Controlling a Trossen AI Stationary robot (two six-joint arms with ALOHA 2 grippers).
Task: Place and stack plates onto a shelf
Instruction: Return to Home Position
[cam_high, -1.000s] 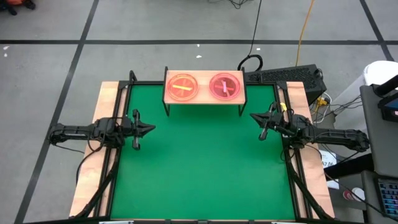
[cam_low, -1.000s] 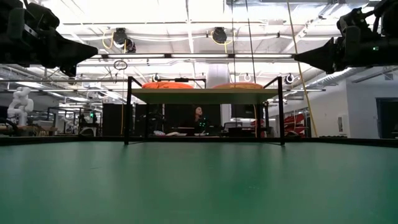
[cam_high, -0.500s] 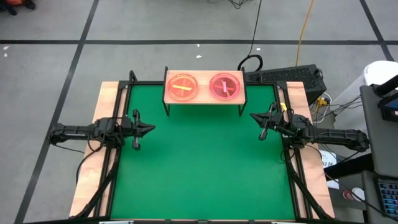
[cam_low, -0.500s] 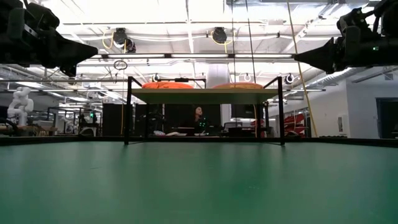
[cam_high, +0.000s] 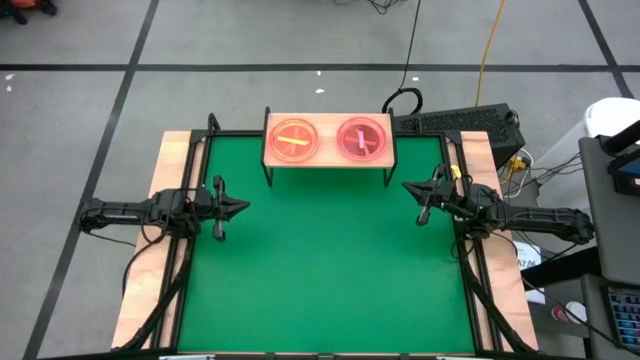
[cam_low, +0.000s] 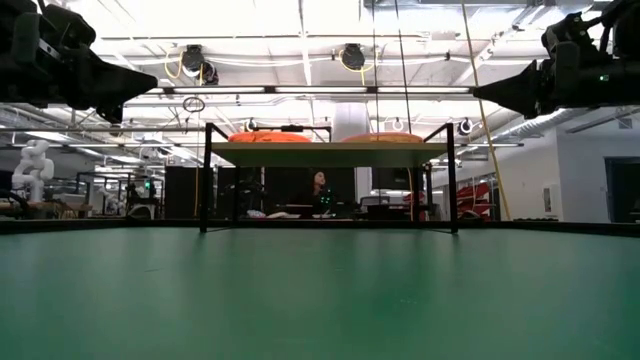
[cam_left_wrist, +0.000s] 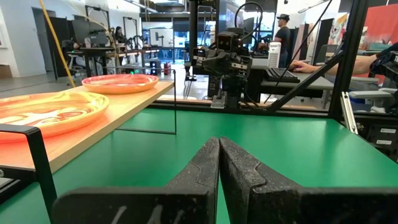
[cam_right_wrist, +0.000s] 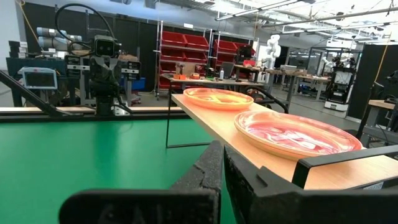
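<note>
Two plate stacks, the orange stack (cam_high: 293, 139) and the pink stack (cam_high: 361, 138), are seen side by side on the shelf (cam_high: 328, 157). Nothing is found moved over the last second. The left gripper (cam_high: 244, 208) and right gripper (cam_high: 405, 186) are held empty, fingers pressed together, either side of the shelf's front. Stacking is judged finished.

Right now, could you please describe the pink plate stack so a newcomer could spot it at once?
A small light-wood shelf stands at the green mat's far edge, holding two plate stacks. The pink-red stack sits toward the right arm, unlike the orange stack beside it.
</note>
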